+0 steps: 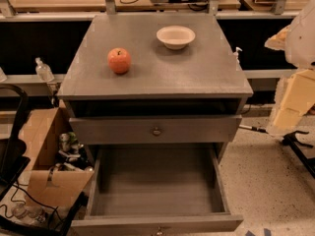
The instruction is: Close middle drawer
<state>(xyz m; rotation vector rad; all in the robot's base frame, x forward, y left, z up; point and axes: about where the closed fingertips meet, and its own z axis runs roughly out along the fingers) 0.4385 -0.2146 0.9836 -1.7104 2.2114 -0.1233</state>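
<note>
Camera view: claw (pixel 289 111) hangs right (well apart) of pulled-out middle drawer (pixel 157 188).

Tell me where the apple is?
In the camera view, the apple sits left on the cabinet top, left of the white bowl. The gripper is at the right edge.
</note>
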